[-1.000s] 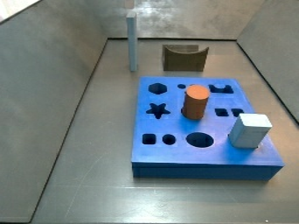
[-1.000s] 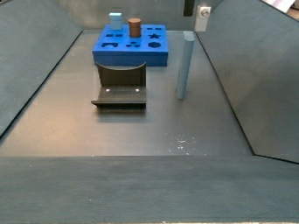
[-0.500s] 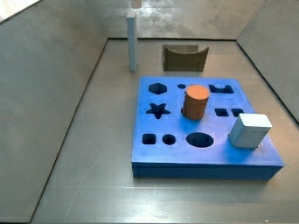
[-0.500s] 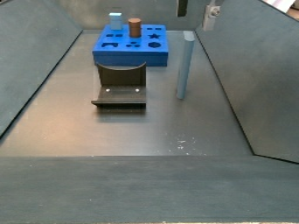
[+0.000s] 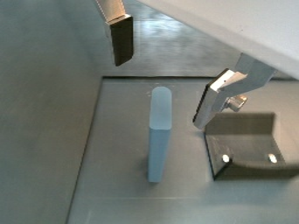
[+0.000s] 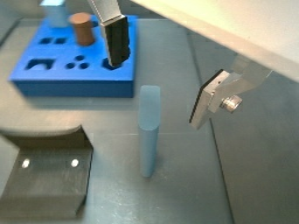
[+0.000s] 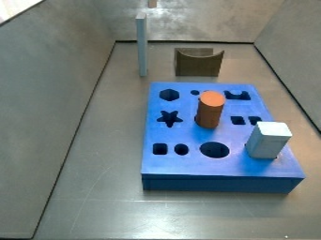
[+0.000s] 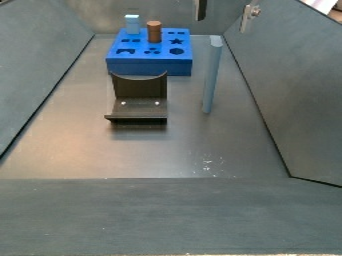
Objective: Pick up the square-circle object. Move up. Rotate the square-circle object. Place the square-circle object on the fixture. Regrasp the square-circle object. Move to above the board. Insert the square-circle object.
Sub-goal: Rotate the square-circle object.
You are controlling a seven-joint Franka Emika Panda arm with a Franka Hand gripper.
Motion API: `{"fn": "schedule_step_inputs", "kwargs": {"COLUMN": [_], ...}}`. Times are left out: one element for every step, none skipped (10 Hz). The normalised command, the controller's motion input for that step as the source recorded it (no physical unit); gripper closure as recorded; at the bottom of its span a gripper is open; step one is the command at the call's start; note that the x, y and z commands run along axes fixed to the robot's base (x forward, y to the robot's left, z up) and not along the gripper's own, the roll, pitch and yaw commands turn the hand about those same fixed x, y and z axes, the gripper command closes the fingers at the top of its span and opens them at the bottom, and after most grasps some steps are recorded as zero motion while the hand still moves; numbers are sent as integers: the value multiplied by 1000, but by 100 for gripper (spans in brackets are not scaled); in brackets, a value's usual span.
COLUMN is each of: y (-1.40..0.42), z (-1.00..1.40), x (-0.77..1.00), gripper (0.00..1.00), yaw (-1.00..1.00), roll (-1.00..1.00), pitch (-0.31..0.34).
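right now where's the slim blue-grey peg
The square-circle object stands upright on the floor, in both side views between the fixture and a side wall, near the board; the open claw hovers above it.

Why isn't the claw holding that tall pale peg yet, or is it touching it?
Apart. In a wrist view the claw is open above the square-circle object, with bare floor showing between each finger and the upright peg.

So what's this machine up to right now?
A robot arm's gripper hangs open above a slim pale blue-grey peg that stands upright on the floor, untouched. Beside the peg sits the dark fixture, and beyond it the blue board with shaped holes, which holds an orange cylinder and a pale cube.
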Motion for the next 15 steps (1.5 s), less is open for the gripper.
{"fn": "schedule_step_inputs", "kwargs": {"y": [0,0,0,0,0,0,0,0,0,0,0,1,0,1,6], "z": [-27,-26,-26,-26,-25,-25,-24,-23,-21,-18,-16,-14,-1000,-1000,-1000], "x": [41,41,41,41,42,42,42,42,43,43,44,44,0,6,25], "gripper": [0,0,0,0,0,0,0,0,0,0,0,0,0,0,0], "yaw": [1000,1000,1000,1000,1000,1000,1000,1000,924,595,455,259,171,119,89], "roll": [-25,-28,-31,-35,-38,-45,-52,-67,-78,-77,-77,-77,-76,-74,-61], "pitch": [16,17,19,21,23,27,32,40,46,45,44,43,42,34,-3]}}
